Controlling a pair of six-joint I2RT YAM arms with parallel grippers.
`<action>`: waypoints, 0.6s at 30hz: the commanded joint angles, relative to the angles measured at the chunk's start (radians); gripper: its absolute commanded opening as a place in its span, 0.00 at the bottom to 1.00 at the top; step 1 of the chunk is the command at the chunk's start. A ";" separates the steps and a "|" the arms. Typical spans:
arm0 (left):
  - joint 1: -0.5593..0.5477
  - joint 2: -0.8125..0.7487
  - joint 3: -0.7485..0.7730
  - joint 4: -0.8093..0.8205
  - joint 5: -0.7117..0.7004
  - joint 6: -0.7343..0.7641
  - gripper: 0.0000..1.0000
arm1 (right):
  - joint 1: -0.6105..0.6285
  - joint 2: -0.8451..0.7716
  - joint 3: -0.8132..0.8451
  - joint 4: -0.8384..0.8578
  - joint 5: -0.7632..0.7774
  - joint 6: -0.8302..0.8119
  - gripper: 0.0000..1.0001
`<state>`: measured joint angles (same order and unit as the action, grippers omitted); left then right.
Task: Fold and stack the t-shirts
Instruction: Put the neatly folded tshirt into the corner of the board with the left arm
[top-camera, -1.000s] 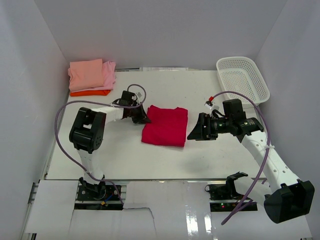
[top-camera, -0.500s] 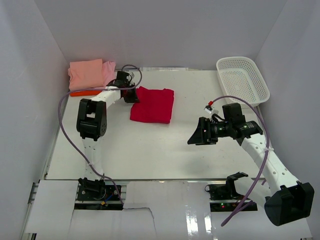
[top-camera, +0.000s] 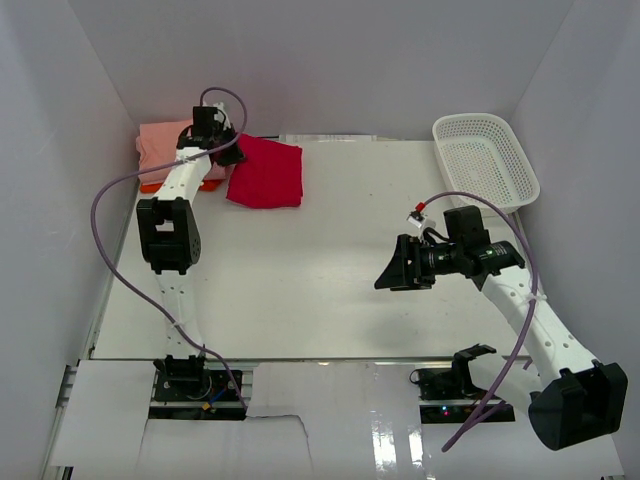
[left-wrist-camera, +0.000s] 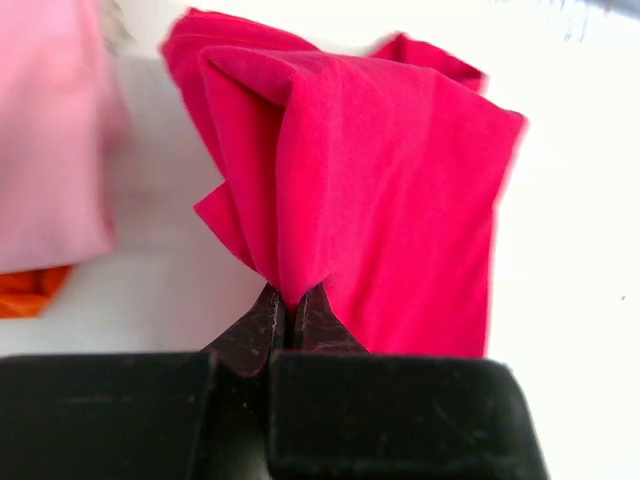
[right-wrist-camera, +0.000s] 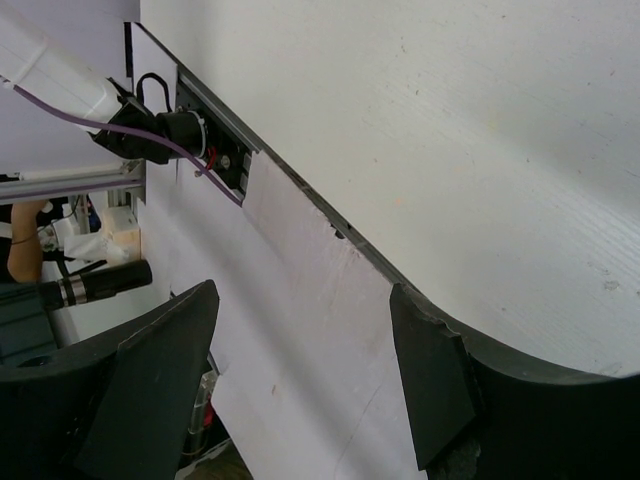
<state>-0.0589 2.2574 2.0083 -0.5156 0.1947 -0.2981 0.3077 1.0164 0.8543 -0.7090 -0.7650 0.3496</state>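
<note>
The folded crimson-red t-shirt (top-camera: 266, 173) hangs from my left gripper (top-camera: 228, 157) at the far left of the table, beside the stack. In the left wrist view the gripper (left-wrist-camera: 292, 300) is shut on a pinched fold of the red shirt (left-wrist-camera: 390, 190). The stack holds a salmon-pink shirt (top-camera: 165, 144) on top, a light pink one under it, and an orange one (top-camera: 155, 186) at the bottom; pink (left-wrist-camera: 45, 140) and orange (left-wrist-camera: 30, 292) also show in the left wrist view. My right gripper (top-camera: 388, 272) is open and empty over the table's right half.
A white lattice basket (top-camera: 486, 157) stands at the far right corner. White walls enclose the table on three sides. The right wrist view shows the table's near edge (right-wrist-camera: 300, 180) and the left arm's base mount (right-wrist-camera: 170, 135).
My left gripper has dragged the red shirt from the table's middle to the far left, up against the stack. My right gripper has stayed in place and open.
</note>
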 joint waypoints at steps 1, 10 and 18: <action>0.033 -0.042 0.102 0.028 0.023 -0.016 0.00 | -0.005 0.013 0.029 -0.029 -0.022 -0.024 0.76; 0.111 0.019 0.294 0.038 0.078 -0.102 0.00 | -0.005 0.042 0.040 -0.007 -0.045 -0.020 0.76; 0.194 0.027 0.339 0.078 0.143 -0.141 0.00 | -0.005 0.056 0.052 0.025 -0.065 -0.006 0.76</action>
<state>0.0998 2.2898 2.2929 -0.4900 0.2852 -0.4145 0.3077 1.0698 0.8585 -0.7193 -0.7933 0.3386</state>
